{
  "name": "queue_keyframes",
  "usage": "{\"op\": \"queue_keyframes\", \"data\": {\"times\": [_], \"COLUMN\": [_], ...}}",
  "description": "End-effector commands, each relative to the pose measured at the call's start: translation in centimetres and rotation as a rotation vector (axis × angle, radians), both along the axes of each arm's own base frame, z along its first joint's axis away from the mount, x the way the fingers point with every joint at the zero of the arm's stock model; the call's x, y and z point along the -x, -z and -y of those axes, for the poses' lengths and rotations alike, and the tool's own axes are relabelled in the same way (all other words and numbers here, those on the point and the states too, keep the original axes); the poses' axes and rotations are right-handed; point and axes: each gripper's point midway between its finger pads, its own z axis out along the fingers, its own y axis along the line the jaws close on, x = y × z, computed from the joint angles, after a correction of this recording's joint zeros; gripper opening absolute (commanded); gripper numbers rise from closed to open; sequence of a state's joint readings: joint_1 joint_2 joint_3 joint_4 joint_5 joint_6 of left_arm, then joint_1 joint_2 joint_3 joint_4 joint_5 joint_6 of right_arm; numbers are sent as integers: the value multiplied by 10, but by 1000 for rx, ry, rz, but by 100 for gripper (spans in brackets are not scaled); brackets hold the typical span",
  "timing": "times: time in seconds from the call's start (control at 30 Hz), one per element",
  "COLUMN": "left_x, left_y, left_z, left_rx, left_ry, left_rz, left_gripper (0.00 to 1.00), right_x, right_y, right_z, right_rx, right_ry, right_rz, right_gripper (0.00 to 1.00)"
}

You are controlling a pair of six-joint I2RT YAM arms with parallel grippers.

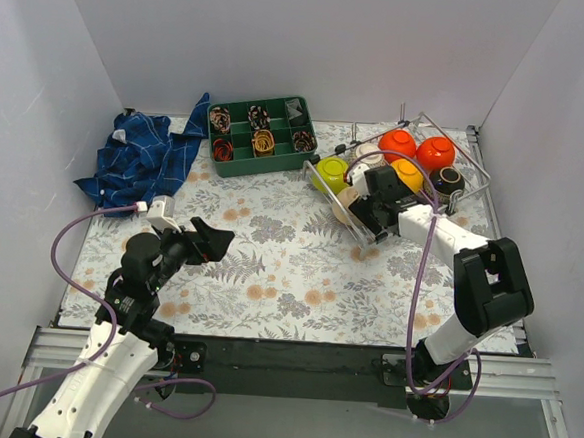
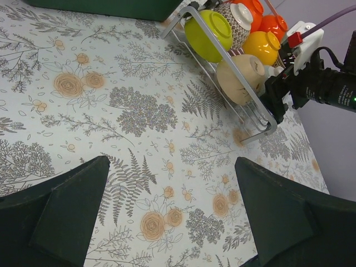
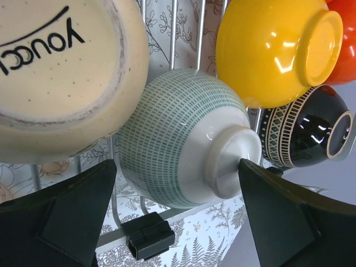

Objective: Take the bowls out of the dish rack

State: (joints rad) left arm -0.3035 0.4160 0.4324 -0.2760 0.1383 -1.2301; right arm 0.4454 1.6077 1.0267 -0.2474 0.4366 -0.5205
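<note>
The silver wire dish rack (image 1: 473, 164) stands at the back right and holds several bowls. They are two red-orange (image 1: 399, 143), one yellow-orange (image 1: 409, 172), one lime green (image 1: 331, 172), one beige (image 1: 347, 199), one pale with green dashes, one white with a dark pattern and one dark patterned (image 1: 446, 181). My right gripper (image 1: 376, 199) is open inside the rack. In the right wrist view its jaws (image 3: 177, 164) stand either side of a pale bowl with green dashes (image 3: 178, 133), and the right fingertip touches the bowl's foot. The beige bowl (image 3: 61, 72) and the yellow-orange bowl (image 3: 272, 50) are beside it. My left gripper (image 1: 216, 242) is open and empty above the floral cloth (image 2: 171, 161).
A green compartment tray (image 1: 260, 137) stands at the back centre. A crumpled blue cloth (image 1: 141, 158) lies at the back left. White walls close three sides. The rack's black-tipped foot (image 3: 149, 237) sits just below the right gripper. The rack's near corner (image 2: 266, 129) shows in the left wrist view.
</note>
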Motion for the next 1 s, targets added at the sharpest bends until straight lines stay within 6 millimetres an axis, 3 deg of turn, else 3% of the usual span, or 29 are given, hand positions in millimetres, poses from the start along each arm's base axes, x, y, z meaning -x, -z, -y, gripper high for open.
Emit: {"op": "queue_keyframes", "data": {"times": [0.0,0.23,0.33,0.43,0.5,0.73,0.97], "left_x": [-1,-1,0,0,-1,0,0], "left_y": [0,0,0,0,-1,0,0], "left_z": [-1,-1,-1,-2,-2,-2,-1], "left_rx": [-12,-12,-13,-14,-13,-14,-14], "left_ry": [-3,-4,-6,-7,-8,-7,-4], "left_rz": [16,14,14,13,16,10,10], "left_gripper": [98,98,98,98,98,98,98], "right_x": [10,16,18,19,18,12,13], "right_y": [32,60,62,60,56,13,-9], "right_z": [2,14,14,14,13,-8,-13], "right_rx": [30,148,180,212,227,195,157], "right_ry": [-18,2,16,19,26,8,10], "right_rz": [-57,-73,-58,-39,-24,74,83], "right_gripper": [98,98,99,92,87,67,49]}}
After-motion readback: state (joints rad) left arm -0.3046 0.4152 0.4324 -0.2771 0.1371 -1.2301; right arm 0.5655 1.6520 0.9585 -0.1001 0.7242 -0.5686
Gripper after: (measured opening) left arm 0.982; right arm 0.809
